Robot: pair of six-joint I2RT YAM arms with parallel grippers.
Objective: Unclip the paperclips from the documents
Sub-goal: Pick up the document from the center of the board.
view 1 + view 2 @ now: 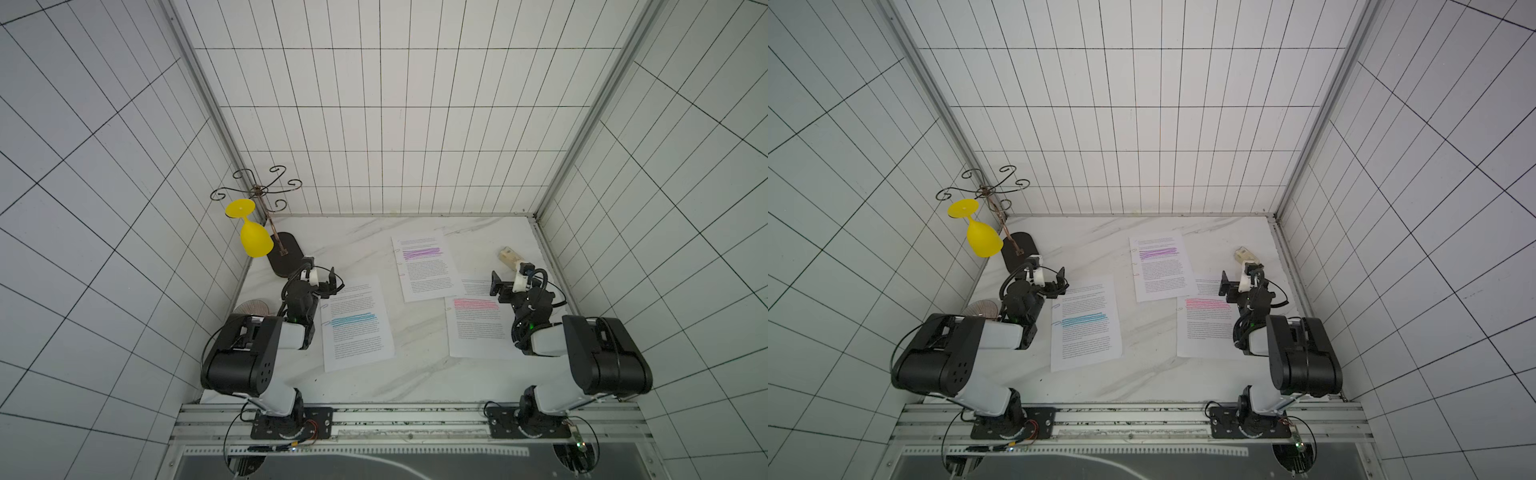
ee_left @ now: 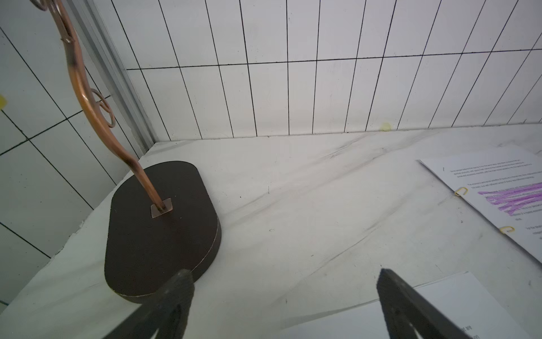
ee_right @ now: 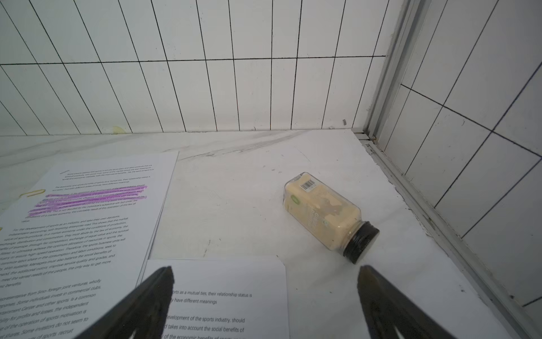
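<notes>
Frame left: copper wire rack (image 1: 291, 253), yellow plastic goblet (image 1: 255, 243) hanging; right: toppled beige-powder jar (image 1: 509, 255). White printed documents (image 1: 357, 324) lengthwise toward back wall. Left gripper (image 2: 284, 276), right gripper (image 3: 265, 270) gaping, empty.

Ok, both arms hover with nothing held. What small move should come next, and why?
Probably lower the left gripper onto the nearest paperclip on the left edge of the blue-band document. Its jaws stand open and empty near that page's far corner, and the clip is on the pages.
</notes>
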